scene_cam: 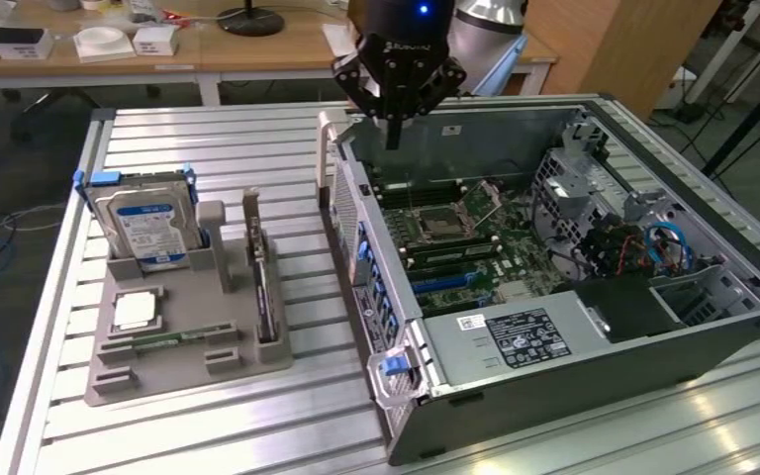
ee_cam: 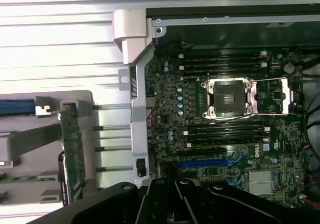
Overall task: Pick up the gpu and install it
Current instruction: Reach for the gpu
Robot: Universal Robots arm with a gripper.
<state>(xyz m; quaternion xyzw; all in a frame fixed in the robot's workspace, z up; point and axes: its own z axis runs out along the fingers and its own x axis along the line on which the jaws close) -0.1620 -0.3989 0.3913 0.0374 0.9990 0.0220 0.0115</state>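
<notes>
1. Gripper (scene_cam: 392, 131): black, fingers pressed together into one point, nothing pinched between them. Hangs above the far corner of the computer case (scene_cam: 513, 421), touching nothing.
2. Gpu (scene_cam: 266, 297): on edge in a slot of the grey holder (scene_cam: 169, 381), silver bracket upright at the far end. Well apart from the gripper, not yet picked up.
3. Grey holder: flat on the slatted aluminium table (scene_cam: 222, 148), just beside the case, on the exterior view's left.
4. Hard drive (scene_cam: 150, 230): blue-and-white label, propped upright at the holder's far end.
5. Processor chip (scene_cam: 136, 309): silver square, flat in the holder, near the hard drive.
6. Computer case: side panel off, on the table. Motherboard (scene_cam: 486, 262) inside, with processor socket (ee_cam: 231, 98) and blue expansion slot (ee_cam: 205, 162) exposed.
</notes>
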